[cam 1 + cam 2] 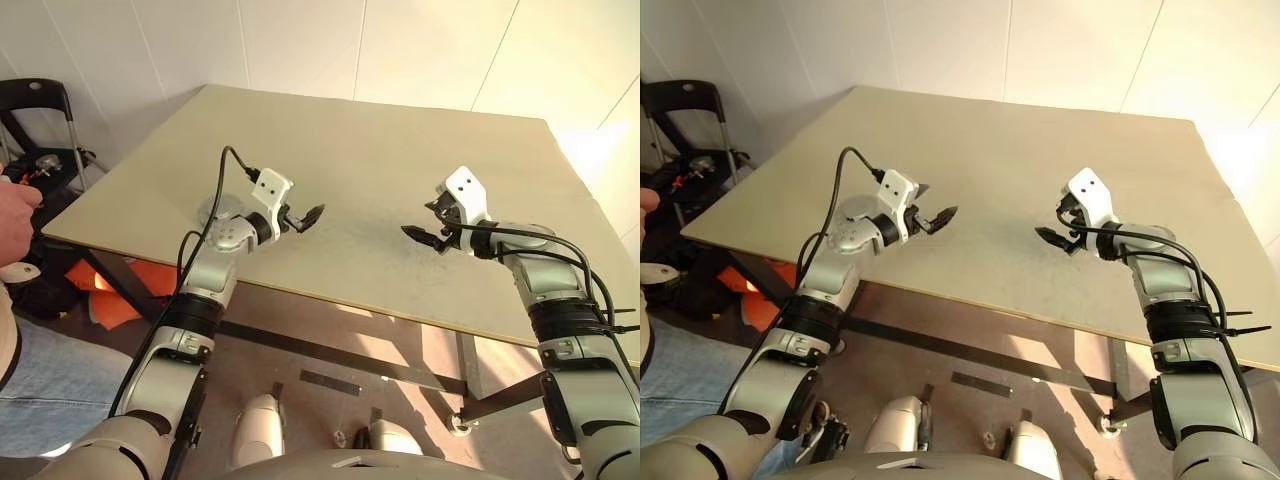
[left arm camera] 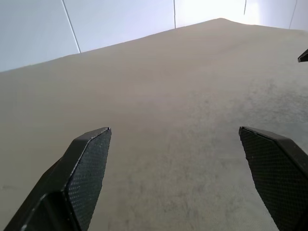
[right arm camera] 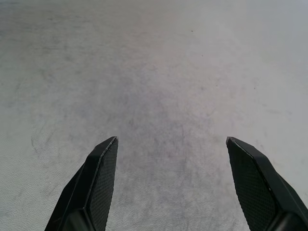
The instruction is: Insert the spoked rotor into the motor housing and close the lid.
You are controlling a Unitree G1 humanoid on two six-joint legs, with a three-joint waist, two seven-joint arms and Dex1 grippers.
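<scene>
The spoked rotor, the motor housing and the lid are out of view or hidden. My left gripper (image 1: 305,218) hangs open just above the beige table (image 1: 380,150), near its front left, pointing right. Opposite it my right gripper (image 1: 424,234) is open too, tilted down toward the tabletop and pointing left. Both wrist views show bare tabletop between spread fingers: left gripper (image 2: 174,129), right gripper (image 3: 172,138). A faint pale grey round patch (image 1: 211,207) lies on the table behind my left wrist, too unclear to name.
A person's hand (image 1: 16,214) is at the far left, off the table, above a white object (image 1: 15,271). A black folding frame (image 1: 40,110) stands at the back left. Orange material (image 1: 100,288) lies under the table's front left corner.
</scene>
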